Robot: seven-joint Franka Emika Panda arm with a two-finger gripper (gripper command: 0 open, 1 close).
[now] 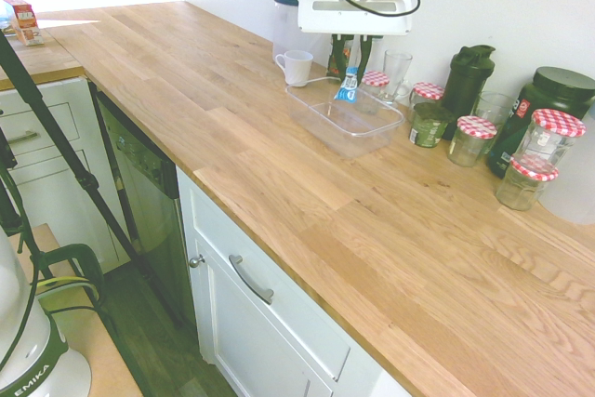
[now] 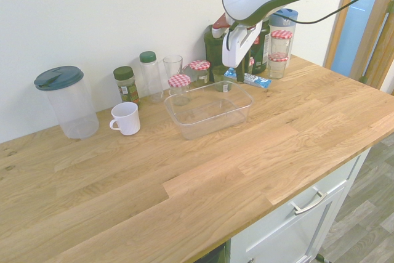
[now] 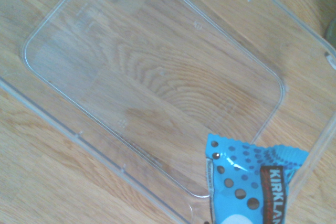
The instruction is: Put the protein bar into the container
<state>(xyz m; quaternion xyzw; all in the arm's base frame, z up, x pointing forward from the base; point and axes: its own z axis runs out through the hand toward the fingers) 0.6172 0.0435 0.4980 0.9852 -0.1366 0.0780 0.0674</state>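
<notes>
Protein bar [image 1: 349, 86] hangs pinched in the closed pincer [image 1: 351, 55], above the container's [image 1: 316, 109] far rim at about one o'clock. Carry it toward the tub's centre before letting go, lest it catch the rim and fall onto the table [image 1: 390, 230].

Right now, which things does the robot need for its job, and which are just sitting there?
Needed:
gripper, shut on the protein bar
container, nothing in it yet

Just sitting there:
white mug
red-checked jars
drinking glass
blue-lidded canister

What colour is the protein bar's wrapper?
Bright blue with dark dots on the protein bar; the wrist view shows it best.
</notes>
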